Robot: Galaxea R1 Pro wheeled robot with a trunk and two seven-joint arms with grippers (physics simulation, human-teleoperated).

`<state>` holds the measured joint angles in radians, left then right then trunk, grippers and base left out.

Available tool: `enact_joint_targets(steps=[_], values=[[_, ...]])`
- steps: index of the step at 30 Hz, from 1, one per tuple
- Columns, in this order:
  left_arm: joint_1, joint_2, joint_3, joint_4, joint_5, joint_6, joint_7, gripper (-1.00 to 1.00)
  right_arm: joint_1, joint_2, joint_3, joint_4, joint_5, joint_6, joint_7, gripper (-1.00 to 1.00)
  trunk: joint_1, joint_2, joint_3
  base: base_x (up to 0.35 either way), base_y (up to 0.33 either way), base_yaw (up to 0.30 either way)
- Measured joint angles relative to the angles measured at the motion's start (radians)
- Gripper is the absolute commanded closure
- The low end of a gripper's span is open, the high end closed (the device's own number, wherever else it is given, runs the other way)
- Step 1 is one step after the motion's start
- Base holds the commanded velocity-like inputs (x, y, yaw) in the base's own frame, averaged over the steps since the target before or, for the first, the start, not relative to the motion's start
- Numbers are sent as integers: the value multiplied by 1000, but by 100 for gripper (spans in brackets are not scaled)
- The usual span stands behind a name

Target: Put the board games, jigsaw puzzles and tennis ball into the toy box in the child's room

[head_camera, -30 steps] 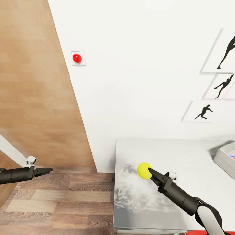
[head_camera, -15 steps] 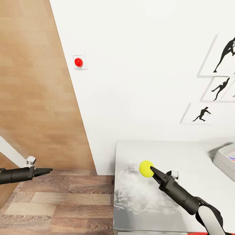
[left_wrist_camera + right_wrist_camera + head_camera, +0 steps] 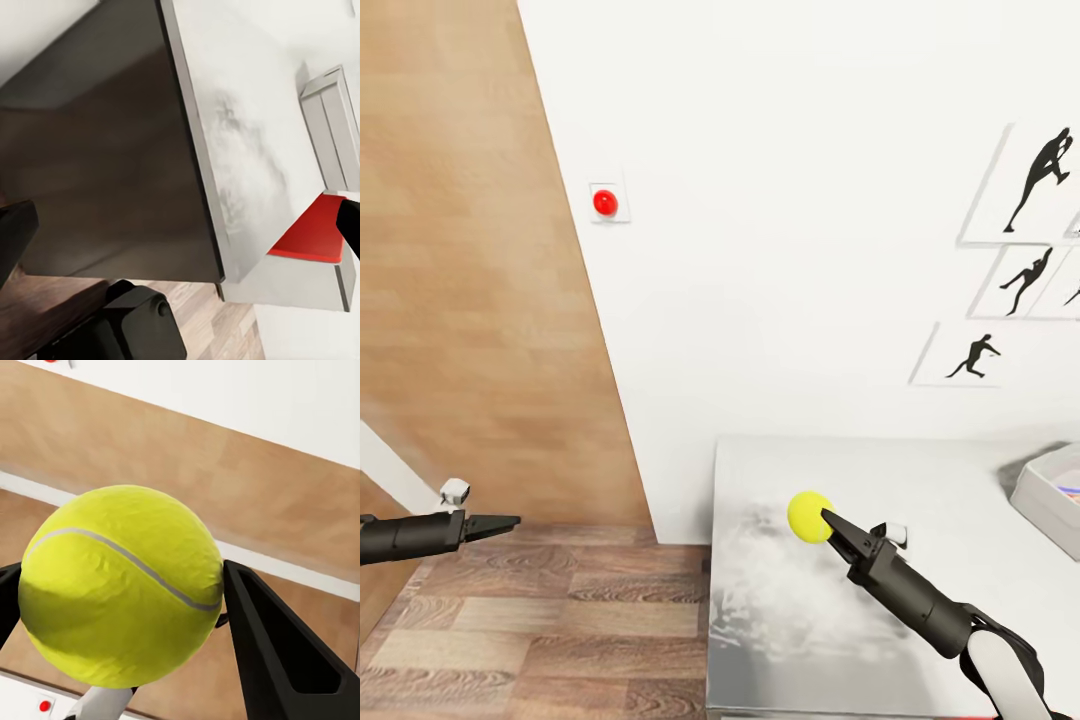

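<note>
The tennis ball (image 3: 808, 515), bright yellow-green, hangs a little above the left part of the table (image 3: 940, 480), with my right gripper (image 3: 823, 521) shut on it. In the right wrist view the ball (image 3: 120, 585) sits tight between the black fingers (image 3: 277, 652). The toy box (image 3: 1052, 488), a light-grey bin, shows at the table's far right edge, with a bit of a printed box inside. My left gripper (image 3: 505, 522) hovers over the wood floor left of the table, open and holding nothing. Its wrist view looks at the table's dark side panel (image 3: 97, 150) and the toy box (image 3: 330, 127).
A wooden door (image 3: 460, 300) stands at the left, beside a white wall with a red button (image 3: 605, 203) and black dancer pictures (image 3: 1040, 180). A red chair seat (image 3: 311, 236) sits at the table's near side. Plank floor (image 3: 560, 620) lies left of the table.
The whole picture has shifted a little, so the camera moved. The ball stays in my right gripper, and my left arm has not moved.
</note>
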<state>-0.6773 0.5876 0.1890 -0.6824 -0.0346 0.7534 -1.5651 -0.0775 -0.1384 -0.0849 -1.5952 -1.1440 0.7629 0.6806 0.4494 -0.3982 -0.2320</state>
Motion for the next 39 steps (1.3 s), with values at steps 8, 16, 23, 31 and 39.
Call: enact_joint_targets(steps=[8, 16, 23, 31, 39], values=[[0, -1, 0, 0, 0, 0, 0, -100, 0, 0, 0, 0, 0, -3, 0, 100, 0, 0, 13, 0, 0, -100], [0, 0, 0, 0, 1, 0, 0, -100, 0, 0, 4, 0, 18, -13, 0, 100, 0, 0, 25, 0, 0, -179], [0, -2, 1, 0, 6, 2, 0, -100, 0, 0, 4, 0, 21, -15, -1, 100, 0, 0, 35, 0, 0, -199], [0, -3, 13, -4, 10, 9, 0, -100, 0, 0, -1, 0, 22, -14, 1, 100, 0, 0, 45, 0, 0, -164], [0, -5, 14, -5, 18, 9, -1, -100, 0, 5, 4, 0, 41, -15, -7, 100, 0, 0, 46, -110, 0, -16]])
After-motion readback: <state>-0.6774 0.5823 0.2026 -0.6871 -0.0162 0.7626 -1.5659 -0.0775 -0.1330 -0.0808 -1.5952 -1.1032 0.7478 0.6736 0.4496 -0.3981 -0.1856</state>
